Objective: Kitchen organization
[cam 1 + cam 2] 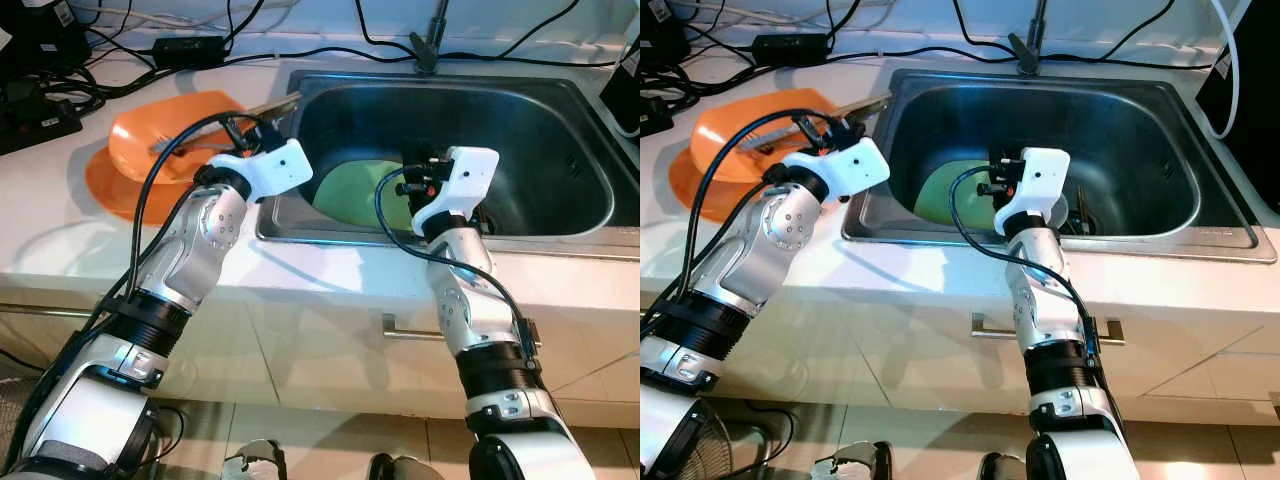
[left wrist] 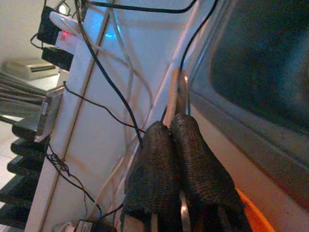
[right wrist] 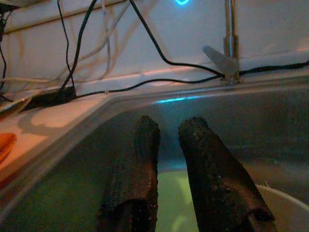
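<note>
sink (image 1: 560,225): steel basin set in the white counter (image 1: 60,190), holds a pale green plate (image 1: 362,192) on its floor, faucet (image 1: 430,40) at the back rim
orange bowl and plate: stacked on the counter just left of the sink
left gripper (image 2: 175,126): fingers pinched on a thin metal utensil (image 2: 173,92), above the sink's left rim, beside the orange bowl and plate
right gripper (image 3: 169,145): inside the sink over the green plate, fingers slightly apart, gripping nothing
cables (image 1: 120,60): black, along the counter back
</note>
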{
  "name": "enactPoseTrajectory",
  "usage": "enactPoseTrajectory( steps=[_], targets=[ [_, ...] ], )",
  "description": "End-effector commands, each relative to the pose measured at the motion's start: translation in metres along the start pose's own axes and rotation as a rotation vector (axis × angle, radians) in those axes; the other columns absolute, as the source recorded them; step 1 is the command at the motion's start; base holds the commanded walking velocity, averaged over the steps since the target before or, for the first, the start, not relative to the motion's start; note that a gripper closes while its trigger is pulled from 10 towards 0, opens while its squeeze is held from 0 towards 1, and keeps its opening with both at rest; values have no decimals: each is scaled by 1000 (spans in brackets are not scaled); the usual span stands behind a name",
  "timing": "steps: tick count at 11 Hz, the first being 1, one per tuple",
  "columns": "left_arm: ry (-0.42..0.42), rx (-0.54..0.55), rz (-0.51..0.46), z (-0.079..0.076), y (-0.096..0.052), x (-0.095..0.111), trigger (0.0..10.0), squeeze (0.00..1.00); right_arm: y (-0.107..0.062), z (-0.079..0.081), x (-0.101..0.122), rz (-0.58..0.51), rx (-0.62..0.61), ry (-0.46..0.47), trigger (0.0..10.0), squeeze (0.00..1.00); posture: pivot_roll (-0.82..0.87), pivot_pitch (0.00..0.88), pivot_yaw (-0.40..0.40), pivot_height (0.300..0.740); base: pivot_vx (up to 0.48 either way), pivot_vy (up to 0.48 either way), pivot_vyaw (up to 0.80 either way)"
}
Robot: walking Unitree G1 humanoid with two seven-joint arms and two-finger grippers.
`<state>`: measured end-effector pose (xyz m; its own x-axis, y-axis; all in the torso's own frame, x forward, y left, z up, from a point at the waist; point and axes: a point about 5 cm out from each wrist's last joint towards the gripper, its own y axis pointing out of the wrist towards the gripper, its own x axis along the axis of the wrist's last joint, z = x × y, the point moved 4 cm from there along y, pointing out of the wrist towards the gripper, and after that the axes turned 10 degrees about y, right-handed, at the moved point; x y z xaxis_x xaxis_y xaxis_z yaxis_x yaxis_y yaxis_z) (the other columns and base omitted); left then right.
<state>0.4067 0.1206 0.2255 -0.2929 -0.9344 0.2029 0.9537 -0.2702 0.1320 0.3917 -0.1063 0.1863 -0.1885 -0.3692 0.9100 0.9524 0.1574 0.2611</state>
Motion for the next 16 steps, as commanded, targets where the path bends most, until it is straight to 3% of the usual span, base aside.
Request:
enactPoseTrajectory(
  steps=[1, 2, 5, 7, 9, 11, 14, 15, 16],
  targets=[
    [-9, 34, -1, 11, 0, 1, 0, 0, 3, 2, 2, -6, 3, 4, 10000, 0, 123, 98, 19, 740, 0, 0, 0],
    [-166, 54, -4, 19, -1, 4, 10000, 0, 3, 4, 1, -1, 14, 3, 10000, 0, 123, 97, 17, 740, 0, 0, 0],
    [-422, 62, -20, 33, -3, 9, 10000, 0, 4, 3, 2, 5, 20, -4, 10000, 0, 126, 99, 7, 740, 0, 0, 0],
    [-514, 64, -53, 49, -5, 15, 10000, 0, 4, 3, 1, 9, 22, -4, 10000, 0, 134, 98, 4, 740, 0, 0, 0],
    [-670, 71, -102, 79, -10, 23, 10000, 0, 6, 5, -1, 17, 34, 1, 10000, 0, 144, 91, -1, 740, 0, 0, 0],
    [-766, 89, -125, 97, -14, 24, 10000, 0, 8, 8, -2, 21, 44, 2, 10000, 0, 157, 84, -7, 740, 0, 0, 0],
    [-838, 136, -169, 124, -21, 26, 10000, 0, 10, 10, -2, 23, 57, 3, 10000, 0, 164, 74, -11, 740, 0, 0, 0],
    [-918, 141, -225, 139, -26, 34, 10000, 0, 12, 10, -2, 24, 61, 3, 10000, 0, 171, 67, -12, 740, 0, 0, 0],
    [-969, 126, -263, 142, -27, 39, 10000, 0, 12, 12, -3, 25, 65, 4, 10000, 0, 174, 63, -11, 740, 0, 0, 0]
  ],
)
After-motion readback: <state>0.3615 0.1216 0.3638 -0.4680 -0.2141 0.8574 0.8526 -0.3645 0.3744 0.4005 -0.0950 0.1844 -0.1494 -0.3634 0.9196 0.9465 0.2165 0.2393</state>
